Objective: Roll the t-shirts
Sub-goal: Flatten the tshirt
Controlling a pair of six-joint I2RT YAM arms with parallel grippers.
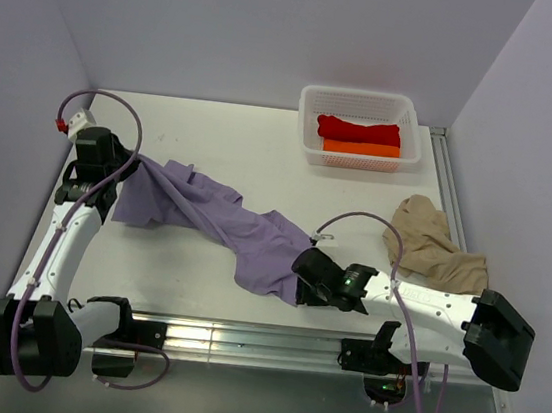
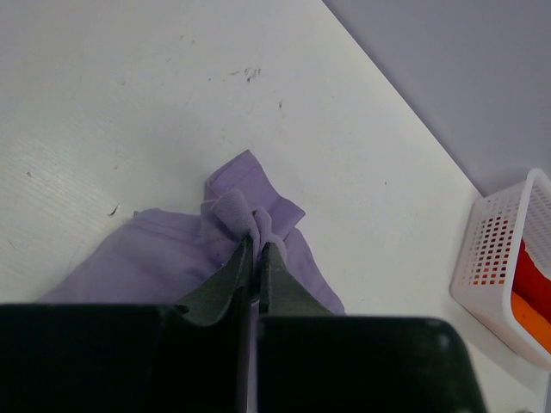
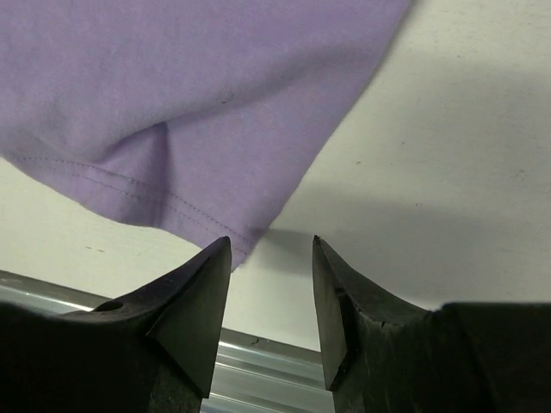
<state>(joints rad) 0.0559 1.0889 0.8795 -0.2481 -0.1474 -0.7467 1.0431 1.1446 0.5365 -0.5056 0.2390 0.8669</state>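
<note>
A lavender purple t-shirt (image 1: 223,225) lies stretched across the table from the left to the middle front. My left gripper (image 1: 132,164) is shut on a bunched edge of it (image 2: 254,219) at its left end. My right gripper (image 1: 296,292) is open at the shirt's near right corner; its hem (image 3: 172,202) lies just beyond the left fingertip (image 3: 219,254), nothing between the jaws. A beige tan t-shirt (image 1: 428,243) lies crumpled at the right. A red shirt (image 1: 359,130) and an orange shirt (image 1: 361,148) lie rolled in the basket.
The white mesh basket (image 1: 310,120) stands at the back right and shows in the left wrist view (image 2: 495,258). A metal rail (image 1: 239,343) runs along the table's near edge. Purple walls enclose the table on three sides.
</note>
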